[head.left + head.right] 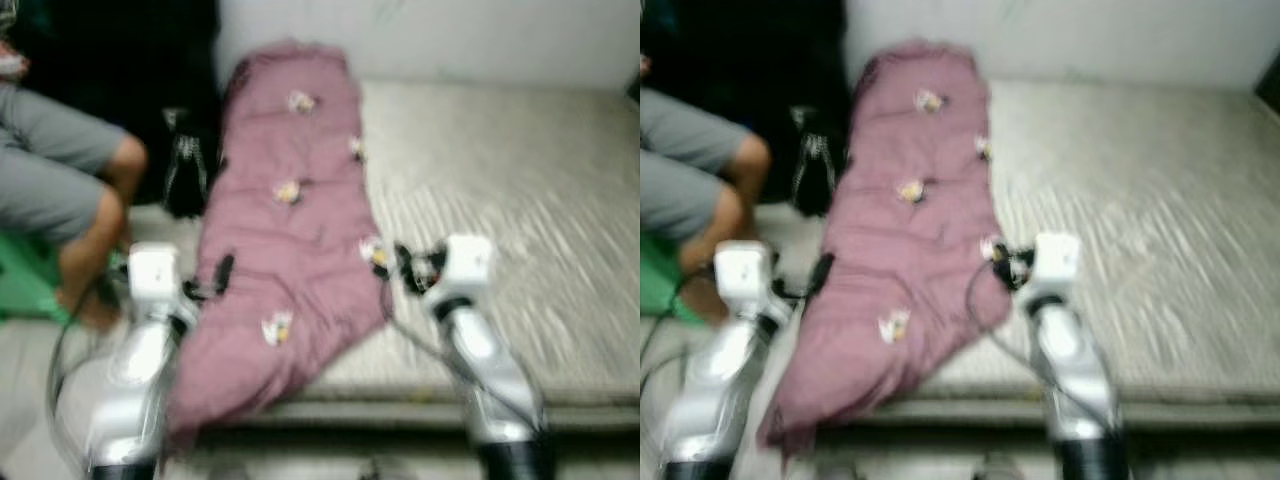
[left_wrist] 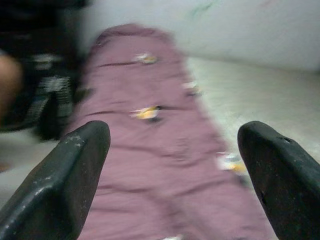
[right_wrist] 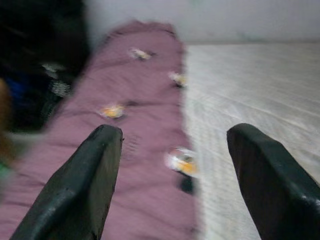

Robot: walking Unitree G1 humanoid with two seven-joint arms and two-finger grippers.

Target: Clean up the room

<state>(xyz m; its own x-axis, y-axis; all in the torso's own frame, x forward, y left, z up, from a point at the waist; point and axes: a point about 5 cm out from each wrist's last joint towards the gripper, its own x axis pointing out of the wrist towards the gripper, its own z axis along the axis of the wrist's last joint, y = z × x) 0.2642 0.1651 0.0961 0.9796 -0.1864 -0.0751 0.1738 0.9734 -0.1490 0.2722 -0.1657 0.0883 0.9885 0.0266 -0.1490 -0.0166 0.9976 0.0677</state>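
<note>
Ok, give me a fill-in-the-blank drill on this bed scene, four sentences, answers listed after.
1. The folded quilt lying along the mattress is ____ in colour.
2. The left gripper has its fingers ____.
3. The person sits to the robot's ____.
4. The right gripper hovers over the quilt's edge with fingers ____.

Missing words: pink; open; left; open

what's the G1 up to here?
The robot stands at the edge of a bed, both arms raised toward a mauve quilt lying lengthwise along the mattress, one end drooping over the edge. The left pincer and right pincer are open, holding nothing. A person sits beside the bed on the robot's left. The frames are blurred.
</note>
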